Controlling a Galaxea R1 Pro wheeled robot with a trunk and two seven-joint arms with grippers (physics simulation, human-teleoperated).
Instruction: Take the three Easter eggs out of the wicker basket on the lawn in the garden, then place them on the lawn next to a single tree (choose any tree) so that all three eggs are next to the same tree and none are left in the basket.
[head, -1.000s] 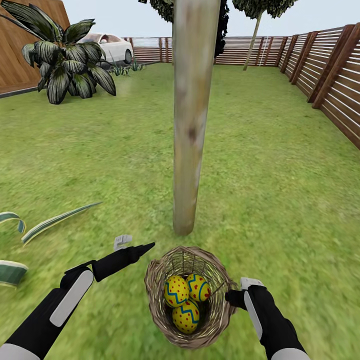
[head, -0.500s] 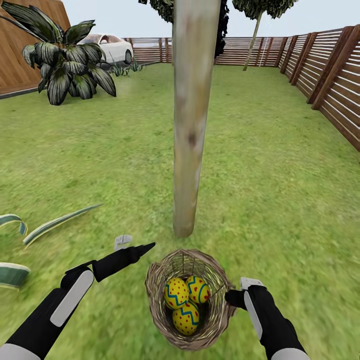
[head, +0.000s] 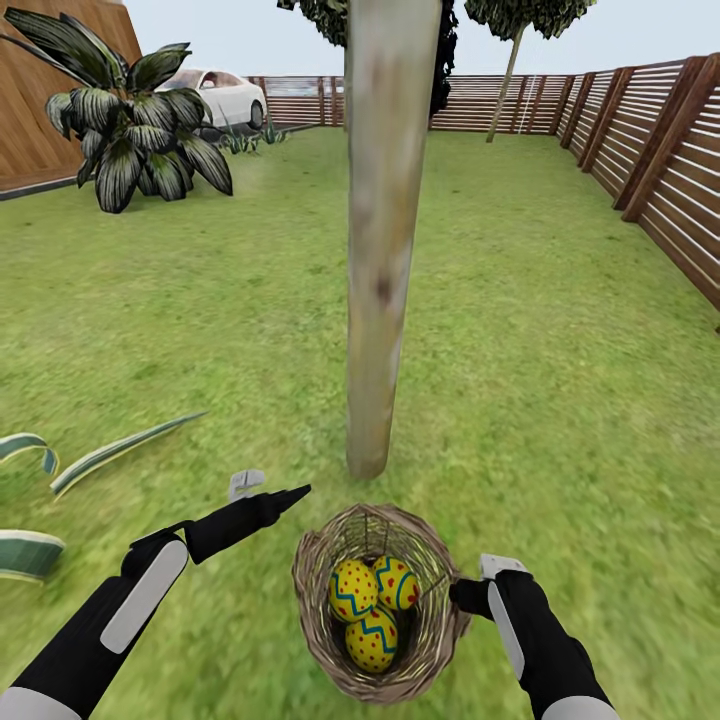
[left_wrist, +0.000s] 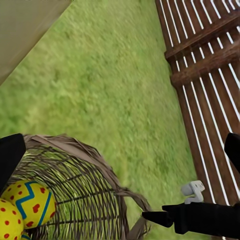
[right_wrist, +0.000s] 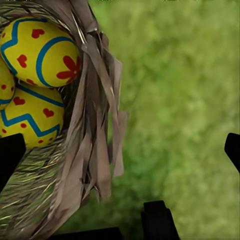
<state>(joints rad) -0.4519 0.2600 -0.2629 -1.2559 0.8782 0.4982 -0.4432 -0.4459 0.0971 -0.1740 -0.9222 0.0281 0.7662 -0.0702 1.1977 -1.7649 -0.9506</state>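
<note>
The wicker basket (head: 320, 600) stands on the lawn (head: 560, 380) just in front of the foot of the pale tree (head: 380, 250). Inside it lie three Easter eggs (head: 353, 590) (head: 396, 582) (head: 372, 638), yellow with blue zigzags and red marks. My right gripper (head: 460, 597) is open at the basket's right rim; in the right wrist view the woven wall (right_wrist: 95, 125) and eggs (right_wrist: 40, 50) (right_wrist: 30, 117) sit between its spread fingers (right_wrist: 9, 155). My left gripper (head: 295, 492) hovers open and empty just left of the basket (left_wrist: 85, 185), where an egg (left_wrist: 32, 202) shows.
A slatted wooden fence (head: 670, 170) runs along the right and the far end. A broad-leaved plant (head: 130, 120) and a white car (head: 225, 95) are at the far left. Long striped leaves (head: 100, 450) lie on the grass near my left arm. Open lawn surrounds the tree.
The whole picture has slid slightly: the tree's foot, the basket and the striped leaves sit a little lower, so the camera has moved. Both arms hold their place in the view.
</note>
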